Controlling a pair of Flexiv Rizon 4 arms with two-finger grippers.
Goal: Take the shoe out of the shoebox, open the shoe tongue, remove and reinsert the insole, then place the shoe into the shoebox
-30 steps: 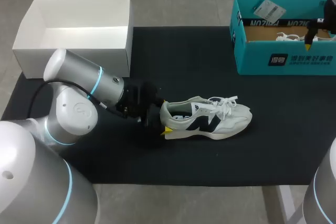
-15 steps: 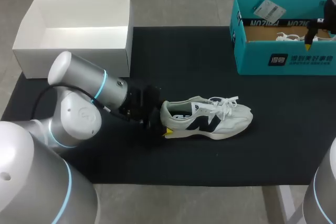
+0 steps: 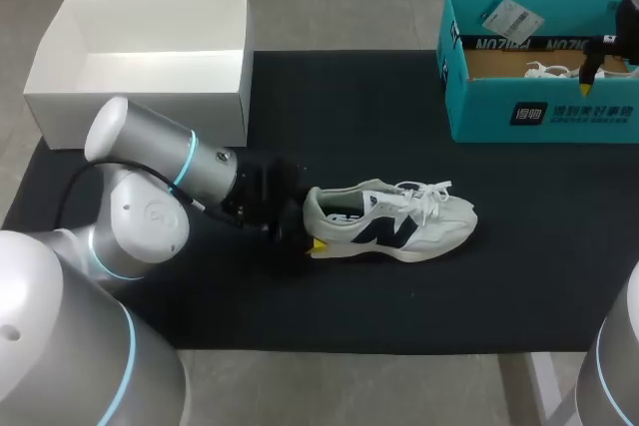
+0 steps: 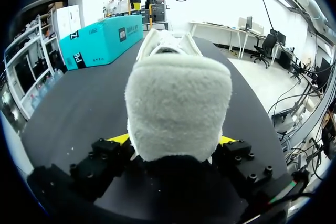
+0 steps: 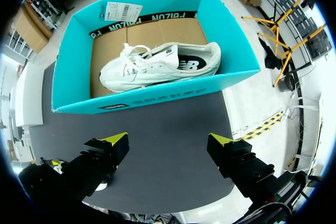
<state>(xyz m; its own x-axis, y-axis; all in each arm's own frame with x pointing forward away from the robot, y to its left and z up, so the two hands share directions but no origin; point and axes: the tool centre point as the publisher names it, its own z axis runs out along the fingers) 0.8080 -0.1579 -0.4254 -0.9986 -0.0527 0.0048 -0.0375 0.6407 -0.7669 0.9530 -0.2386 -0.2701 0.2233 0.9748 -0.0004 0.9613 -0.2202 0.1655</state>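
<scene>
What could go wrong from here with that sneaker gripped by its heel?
The left gripper pinches the sneaker only at its soft heel, so it may twist or slip when lifted. Its loose laces could snag. The teal shoebox already holds a second sneaker, leaving little room.

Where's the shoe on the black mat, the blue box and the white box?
shoe on the mat [image 3: 394,233], head view, on its dark side logo.
blue box [image 3: 544,112], head view, on its front wall.
white box [image 3: 215,112], head view, on its front wall.
</scene>
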